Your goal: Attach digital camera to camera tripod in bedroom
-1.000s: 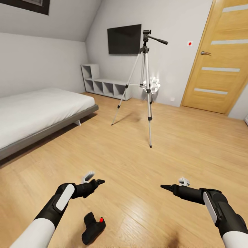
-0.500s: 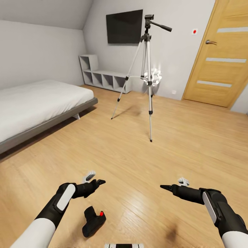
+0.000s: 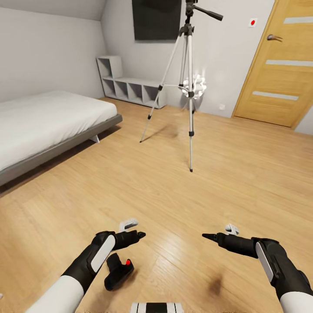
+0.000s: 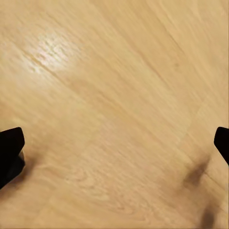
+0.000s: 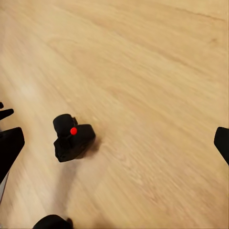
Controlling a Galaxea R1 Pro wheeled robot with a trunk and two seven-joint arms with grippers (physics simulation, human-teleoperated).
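Note:
The digital camera [image 3: 117, 272], small and black with a red button, lies on the wood floor close in front of me; the right wrist view shows the camera [image 5: 72, 139] too. My left gripper [image 3: 135, 231] hovers open just above and beyond it, with bare floor between its fingers [image 4: 10, 151]. Off to the right, my right gripper [image 3: 217, 233] stands open above the floor, with its fingertips [image 5: 9, 147] wide apart. The camera tripod [image 3: 189, 89] stands further into the room on silver legs, its black head and handle at the picture's top.
A grey-framed white bed [image 3: 43, 124] lies at the left. A low grey shelf [image 3: 130, 87] and a black TV [image 3: 156, 19] are on the far wall. A wooden door [image 3: 278, 65] is at the right. A white round object [image 3: 194, 85] sits behind the tripod.
The view has moved forward and tipped down, so the room sits higher in the picture. My left arm has swung right and now hangs over the camera. The right arm is unchanged.

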